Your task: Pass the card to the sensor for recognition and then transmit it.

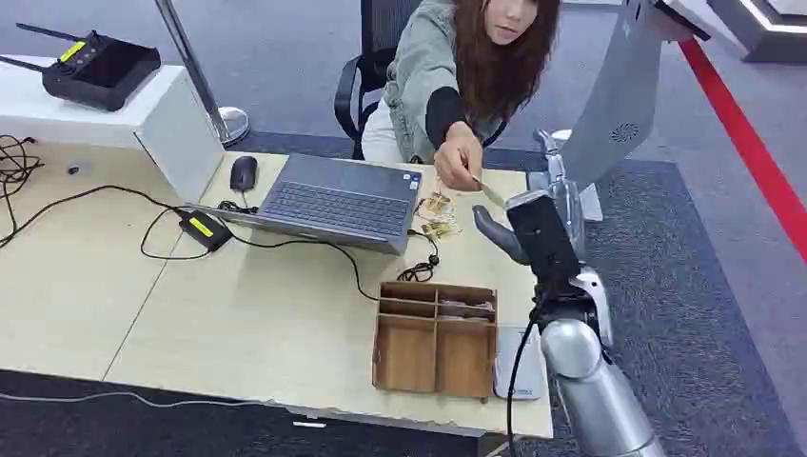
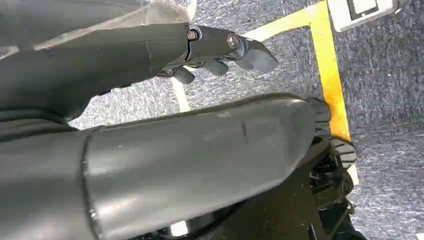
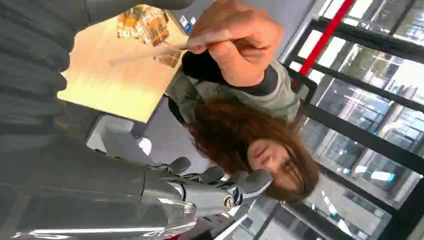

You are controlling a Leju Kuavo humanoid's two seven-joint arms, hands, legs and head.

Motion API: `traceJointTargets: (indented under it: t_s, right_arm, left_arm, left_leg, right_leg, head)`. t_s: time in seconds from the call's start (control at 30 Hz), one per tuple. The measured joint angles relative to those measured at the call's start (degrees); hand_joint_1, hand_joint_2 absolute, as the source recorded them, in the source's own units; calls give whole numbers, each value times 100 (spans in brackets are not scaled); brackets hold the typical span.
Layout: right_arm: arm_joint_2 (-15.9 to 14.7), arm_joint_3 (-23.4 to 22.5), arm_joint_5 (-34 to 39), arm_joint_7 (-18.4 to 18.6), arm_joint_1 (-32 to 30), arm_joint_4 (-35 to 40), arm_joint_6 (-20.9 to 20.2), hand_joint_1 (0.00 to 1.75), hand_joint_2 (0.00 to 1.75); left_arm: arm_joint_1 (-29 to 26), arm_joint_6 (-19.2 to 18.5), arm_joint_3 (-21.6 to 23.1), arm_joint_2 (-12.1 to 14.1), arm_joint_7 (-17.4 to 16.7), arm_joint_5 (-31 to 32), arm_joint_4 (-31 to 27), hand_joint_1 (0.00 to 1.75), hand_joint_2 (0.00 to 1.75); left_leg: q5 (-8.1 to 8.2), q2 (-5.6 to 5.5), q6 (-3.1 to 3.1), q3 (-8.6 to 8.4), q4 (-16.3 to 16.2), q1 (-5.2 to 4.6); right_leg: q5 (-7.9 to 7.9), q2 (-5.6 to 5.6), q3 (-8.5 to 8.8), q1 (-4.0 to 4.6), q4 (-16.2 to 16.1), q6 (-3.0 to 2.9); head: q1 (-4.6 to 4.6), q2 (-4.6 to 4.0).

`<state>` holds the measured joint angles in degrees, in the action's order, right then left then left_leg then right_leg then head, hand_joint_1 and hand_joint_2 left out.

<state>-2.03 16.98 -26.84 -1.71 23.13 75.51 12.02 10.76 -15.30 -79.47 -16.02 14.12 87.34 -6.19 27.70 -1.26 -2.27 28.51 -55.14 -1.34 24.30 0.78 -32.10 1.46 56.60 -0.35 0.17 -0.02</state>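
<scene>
right hand (image 1: 533, 224) raised over table's (image 1: 238, 314) right end, fingers (image 3: 220, 186) spread, holding nothing. wooden tray (image 1: 436, 338) near front edge beside right arm. card (image 1: 490, 192) just beyond right hand, pinched in person's hand (image 1: 459, 157); touching robot fingers or not: cannot tell. laptop (image 1: 333, 200) further left. left hand (image 2: 220, 50) hangs over carpet, fingers loosely curled, holding nothing.

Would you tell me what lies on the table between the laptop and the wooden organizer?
In the head view, a black cable crosses bare tabletop between the laptop and the wooden organizer.
</scene>
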Motion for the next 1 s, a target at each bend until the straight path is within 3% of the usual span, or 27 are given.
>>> traceJointTargets:
  t_s: [0.03,0.07,0.1,0.13,0.17,1.0]
  right_arm:
    - [17,33,2,-11,15,-74,7,37,175]
    - [30,50,6,-17,39,-163,20,89,175]
    - [44,74,11,-17,65,-235,28,157,175]
    - [50,103,22,-20,90,-329,37,157,175]
    - [54,135,26,-24,101,-406,39,169,175]
    - [98,315,90,-94,137,-1095,125,175,175]
  left_arm:
    - [0,0,2,0,7,0,0,0,0]
    - [1,0,9,0,13,0,0,0,0]
    - [1,0,24,0,13,0,0,0,0]
    - [2,0,41,0,17,0,0,0,0]
    - [2,0,48,-2,28,0,0,0,0]
    - [-25,116,87,-2,133,-9,0,0,0]
  left_leg:
    - [0,1,0,1,0,0]
    - [0,2,0,1,0,0]
    - [0,4,0,0,0,0]
    - [0,4,0,0,0,0]
    - [0,3,0,0,0,0]
    - [0,4,0,-3,-1,-1]
  right_leg:
    - [0,0,-1,0,0,0]
    - [0,0,-1,0,0,0]
    - [0,1,-1,0,0,0]
    - [0,1,-1,0,0,0]
    - [0,1,-1,0,0,0]
    - [0,1,-2,0,-1,0]
  head:
    - [-2,0]
    - [0,0]
    - [0,0]
    - [0,0]
    - [0,0]
    - [0,0]
